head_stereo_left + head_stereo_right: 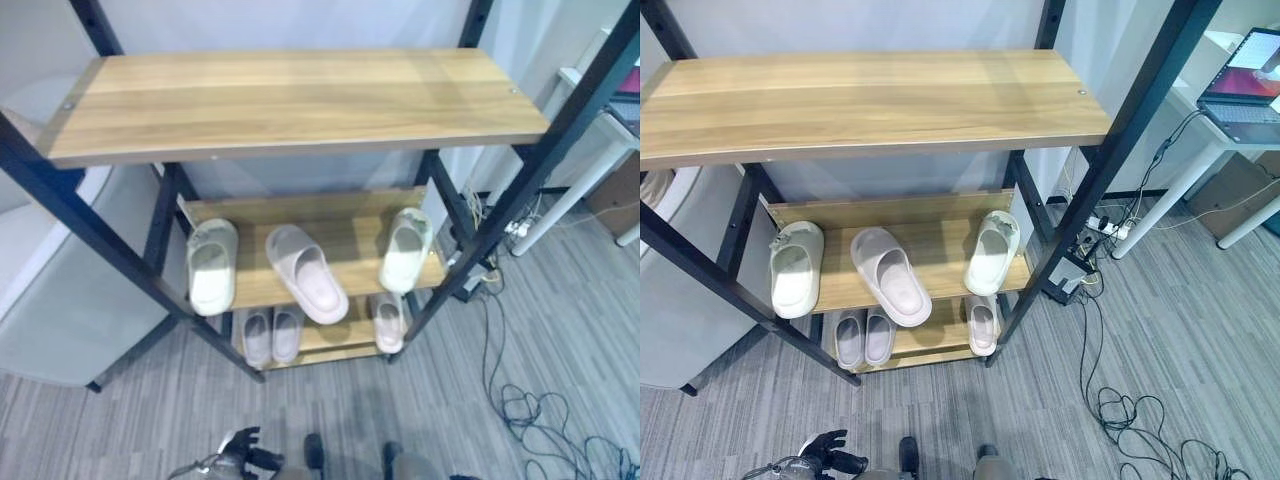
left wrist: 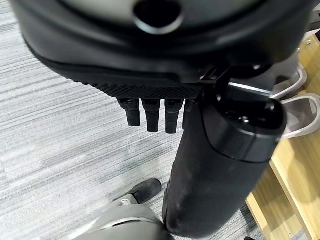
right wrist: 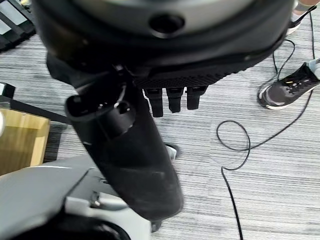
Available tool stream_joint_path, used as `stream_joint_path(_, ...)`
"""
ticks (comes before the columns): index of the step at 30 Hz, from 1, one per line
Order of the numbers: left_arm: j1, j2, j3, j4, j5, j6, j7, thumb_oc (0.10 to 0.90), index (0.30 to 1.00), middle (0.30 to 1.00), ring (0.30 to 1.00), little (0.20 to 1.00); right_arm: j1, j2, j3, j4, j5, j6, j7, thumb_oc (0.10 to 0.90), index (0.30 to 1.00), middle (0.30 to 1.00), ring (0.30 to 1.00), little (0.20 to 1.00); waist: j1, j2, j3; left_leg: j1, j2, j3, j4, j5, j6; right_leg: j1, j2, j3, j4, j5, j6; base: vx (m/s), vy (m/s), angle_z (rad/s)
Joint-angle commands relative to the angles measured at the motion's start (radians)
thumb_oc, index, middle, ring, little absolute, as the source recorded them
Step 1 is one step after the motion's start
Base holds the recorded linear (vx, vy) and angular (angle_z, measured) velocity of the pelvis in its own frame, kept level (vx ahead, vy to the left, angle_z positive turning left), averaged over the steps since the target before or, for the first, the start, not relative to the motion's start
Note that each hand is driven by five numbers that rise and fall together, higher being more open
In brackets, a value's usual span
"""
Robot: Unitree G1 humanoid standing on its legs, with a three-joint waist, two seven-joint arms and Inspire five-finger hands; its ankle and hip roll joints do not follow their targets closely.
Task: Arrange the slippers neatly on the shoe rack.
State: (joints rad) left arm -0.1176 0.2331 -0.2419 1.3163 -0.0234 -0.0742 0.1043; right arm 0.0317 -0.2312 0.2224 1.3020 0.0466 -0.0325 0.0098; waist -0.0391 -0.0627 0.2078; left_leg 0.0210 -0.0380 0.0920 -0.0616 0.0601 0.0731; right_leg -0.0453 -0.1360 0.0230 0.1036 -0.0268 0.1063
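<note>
A white desk [image 1: 1200,150] stands at the right side of the room. An open laptop [image 1: 1245,85] sits on top of the desk. Below the desk, on the grey floor [image 1: 1200,300], lies a white power strip [image 1: 1102,226] with plugs in it. A brown box [image 1: 1230,195] sits under the desk, by its leg. A person's dark shoe [image 3: 287,90] rests on the floor too.

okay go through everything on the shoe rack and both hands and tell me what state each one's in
Top shelf: bare.
Left white slipper: middle shelf, straight.
Pink slipper: middle shelf, angled.
Right white slipper: middle shelf, slightly tilted.
Grey pair: bottom shelf, side by side.
Single slipper: bottom shelf, alone.
Left hand: open, empty.
Right hand: open, empty.
</note>
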Motion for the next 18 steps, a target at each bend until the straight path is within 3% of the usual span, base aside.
stream_joint_path(1,0.0,-0.023,-0.009,0.028,0.052,-0.024,-0.003,0.8,0.9,0.9,0.9,0.9,-0.015,-0.068,0.027,-0.029,-0.017,-0.013,-0.012,0.8,0.9,0.9,0.9,0.9,-0.008,0.038,-0.054,-0.018,0.021,-0.032,0.15,-0.14,-0.031,0.049,0.038,0.007,-0.003,-0.032,0.012,0.07,-0.052,0.07)
stream_joint_path(2,0.006,-0.025,-0.01,0.033,0.057,-0.023,-0.005,0.8,0.9,0.9,0.9,0.9,-0.016,-0.07,0.029,-0.033,-0.02,-0.014,-0.015,0.8,0.9,0.9,0.9,0.9,-0.007,0.039,-0.059,-0.013,0.022,-0.032,0.147,-0.141,-0.033,0.059,0.038,0.003,-0.01,-0.034,0.011,0.05,-0.031,-0.06)
stream_joint_path(3,0.012,-0.076,-0.145,-0.072,0.065,-0.058,-0.034,0.8,0.9,0.9,0.9,0.9,-0.009,-0.062,-0.098,0.021,0.237,-0.044,-0.02,0.8,0.9,0.9,0.9,0.9,-0.037,0.095,-0.07,-0.002,0.08,-0.101,0.076,-0.044,-0.104,0.14,0.128,-0.016,-0.085,-0.088,-0.054,0.01,-0.016,-0.07)
stream_joint_path(12,0.017,-0.051,-0.15,-0.183,0.063,-0.07,-0.016,0.8,0.9,0.9,0.9,0.9,-0.006,-0.071,-0.075,0.027,0.18,-0.045,-0.038,0.8,0.9,0.9,0.9,0.9,-0.015,0.092,-0.068,0.007,0.072,-0.136,0.077,-0.049,-0.1,0.145,0.134,-0.02,-0.075,-0.092,-0.055,-0.01,-0.007,0.07)
stream_joint_path(14,0.057,0.015,-0.146,-0.455,0.002,-0.093,-0.051,0.8,0.9,0.9,0.9,0.9,0.003,-0.073,-0.076,0.018,0.17,-0.053,-0.041,0.8,0.9,0.9,0.9,0.9,0.005,0.089,-0.062,-0.01,0.068,-0.16,0.09,-0.043,-0.099,0.14,0.136,-0.03,-0.069,-0.09,-0.057,-0.04,-0.026,0.06)
stream_joint_path(15,0.124,0.079,-0.133,-0.688,-0.072,-0.106,-0.103,0.8,0.9,0.9,0.9,0.9,0.02,-0.077,-0.082,0.014,0.163,-0.054,-0.04,0.8,0.9,0.9,0.9,0.9,0.021,0.087,-0.053,-0.024,0.065,-0.177,0.101,-0.038,-0.099,0.139,0.138,-0.039,-0.068,-0.092,-0.059,-0.06,-0.029,0.2)
stream_joint_path(17,0.191,0.164,-0.116,-0.923,-0.102,-0.124,-0.154,0.8,0.9,0.9,0.9,0.9,0.03,-0.08,-0.091,0.014,0.151,-0.056,-0.036,0.8,0.9,0.9,0.9,0.9,0.037,0.085,-0.045,-0.034,0.06,-0.193,0.105,-0.033,-0.1,0.141,0.138,-0.054,-0.071,-0.094,-0.059,-0.03,-0.023,0.24)
stream_joint_path(18,0.195,0.167,-0.114,-0.928,-0.103,-0.121,-0.155,0.8,0.9,0.9,0.9,0.9,0.031,-0.079,-0.09,0.014,0.151,-0.056,-0.036,0.8,0.9,0.9,0.9,0.9,0.035,0.084,-0.046,-0.035,0.06,-0.195,0.105,-0.033,-0.1,0.142,0.138,-0.056,-0.071,-0.094,-0.059,-0.01,-0.014,0.25)
